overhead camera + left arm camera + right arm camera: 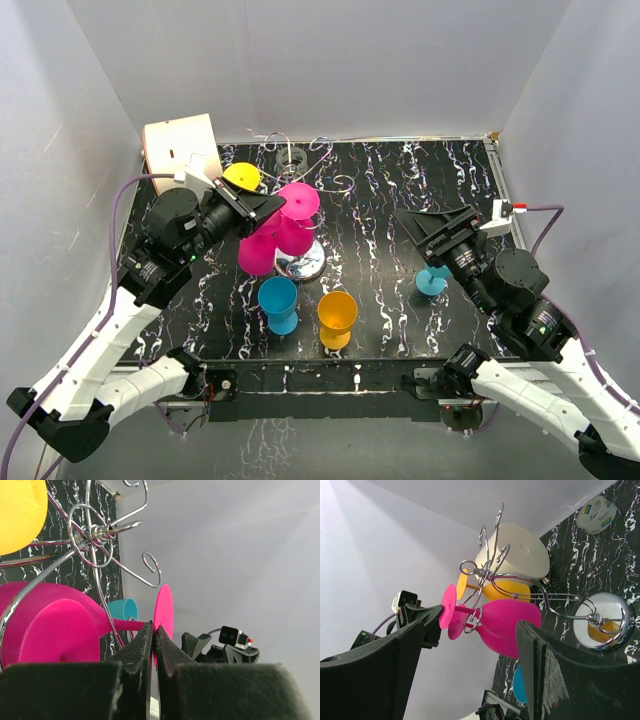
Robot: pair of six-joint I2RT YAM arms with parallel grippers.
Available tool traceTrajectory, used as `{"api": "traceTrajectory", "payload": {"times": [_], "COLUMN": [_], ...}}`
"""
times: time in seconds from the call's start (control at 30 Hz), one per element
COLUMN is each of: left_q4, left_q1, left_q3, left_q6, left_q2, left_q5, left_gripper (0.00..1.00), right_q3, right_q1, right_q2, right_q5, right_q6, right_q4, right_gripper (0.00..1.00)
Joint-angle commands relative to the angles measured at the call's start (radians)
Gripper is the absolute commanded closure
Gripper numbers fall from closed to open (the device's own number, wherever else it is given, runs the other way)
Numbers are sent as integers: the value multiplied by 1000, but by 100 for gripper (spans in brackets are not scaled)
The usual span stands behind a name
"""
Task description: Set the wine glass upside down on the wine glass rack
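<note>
Overhead, I had the black marbled table (400, 190) in the middle of the frame. Left of centre on it stood the wine glass rack (303, 264) on its chrome base. The pink wine glass (296, 236) hung on that rack, foot disc uppermost. Mid-right, my right gripper (430, 218) sat with jaws spread wide on nothing, a small teal glass (432, 281) just below it in frame. My left gripper (153, 630) had its fingers pressed together right at the pink foot, though I couldn't confirm a real pinch.
</note>
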Motion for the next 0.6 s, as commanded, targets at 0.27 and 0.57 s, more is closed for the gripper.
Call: {"api": "traceTrajectory", "payload": {"times": [0.27, 0.57], "left_q4": [-8, -32], "left_q1": [4, 4], "left_q3": [64, 61], "left_q6": [44, 59], "left_q2": [6, 6], "left_q5": [133, 164], "left_gripper": [100, 100], "right_q3": [-8, -26], "right_q1": [-1, 0], "right_q2": [31, 32], "right_q5": [-13, -6], "right_q6": [22, 33], "right_q4": [72, 73], "right_gripper": [29, 29]}}
